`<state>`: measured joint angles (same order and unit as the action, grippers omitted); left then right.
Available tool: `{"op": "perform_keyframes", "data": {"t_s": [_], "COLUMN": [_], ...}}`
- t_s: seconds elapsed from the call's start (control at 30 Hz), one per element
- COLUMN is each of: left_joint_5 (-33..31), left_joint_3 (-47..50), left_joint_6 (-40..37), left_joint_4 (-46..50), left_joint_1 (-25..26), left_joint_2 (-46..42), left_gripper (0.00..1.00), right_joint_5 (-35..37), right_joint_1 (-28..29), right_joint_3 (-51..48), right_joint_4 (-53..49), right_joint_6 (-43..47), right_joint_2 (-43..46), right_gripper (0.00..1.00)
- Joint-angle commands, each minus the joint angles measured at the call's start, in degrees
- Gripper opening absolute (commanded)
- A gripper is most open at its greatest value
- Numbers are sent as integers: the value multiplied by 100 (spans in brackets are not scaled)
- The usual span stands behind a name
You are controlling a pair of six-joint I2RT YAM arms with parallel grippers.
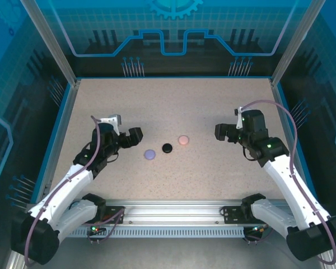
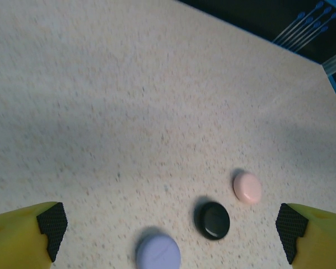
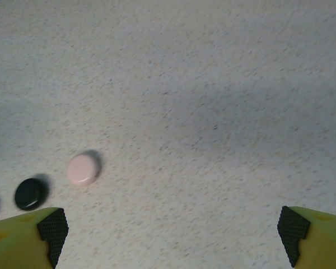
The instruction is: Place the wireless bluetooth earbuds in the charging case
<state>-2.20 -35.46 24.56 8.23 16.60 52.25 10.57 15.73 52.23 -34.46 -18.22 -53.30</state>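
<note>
Nearest the bases, both arms rise from the rail and lean forward and inward, elbows bent, so the wrists face each other across the middle of the table (image 1: 173, 101). The left gripper (image 1: 133, 138) hangs near the lavender case (image 1: 150, 154), to its left and not touching it. Its jaws are spread wide and its black pads (image 2: 51, 224) sit at the far edges of its wrist view with nothing between them. The right gripper (image 1: 223, 133) hangs further off, well to the right of the pink case (image 1: 183, 140). Its jaws are equally wide apart and hold nothing.

Between the two grippers the three round cases lie in a diagonal row. The lavender case is nearest, the black case (image 1: 167, 148) is in the middle and the pink case is farthest. They lie apart from one another, flat on the table, and all three lids look shut. The earbuds are hidden, and the likeliest place for them is inside these closed cases.

Judged from that, the inserting step looks finished and the task is at or near its end. With both grippers empty and clear of the cases, the next move probably calls only for drawing the arms back without nudging the row. If a case has not fully latched, a light press on its lid from above would be needed, squarely enough that the small case does not skid. Beyond the row lies bare speckled tabletop.
</note>
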Motion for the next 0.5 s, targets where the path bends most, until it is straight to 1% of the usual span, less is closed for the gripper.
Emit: {"op": "perform_keyframes", "data": {"t_s": [0.0,0.07,0.17,0.3,0.37,0.47], "left_joint_5": [-421,-556,-896,-1589,-1646,-1682], "left_joint_3": [-146,-136,-119,118,312,415], "left_joint_6": [-638,-829,-1142,-1616,-1951,-2045], "left_joint_4": [-153,-471,-934,-1749,-2247,-2532], "left_joint_1": [-132,-220,-321,-453,-560,-719], "left_joint_2": [-44,-5,169,515,760,1238], "left_gripper": [99,99,99,99,99,99], "right_joint_5": [618,734,901,559,258,136], "right_joint_1": [-137,-193,-393,-788,-924,-928], "right_joint_3": [-596,-1044,-1560,-2196,-2473,-2811], "right_joint_4": [961,1521,2149,3132,3697,4657], "right_joint_6": [776,1152,1237,1105,1099,1215], "right_joint_2": [256,382,413,219,8,-391], "right_gripper": [100,100,100,100,100,100]}}
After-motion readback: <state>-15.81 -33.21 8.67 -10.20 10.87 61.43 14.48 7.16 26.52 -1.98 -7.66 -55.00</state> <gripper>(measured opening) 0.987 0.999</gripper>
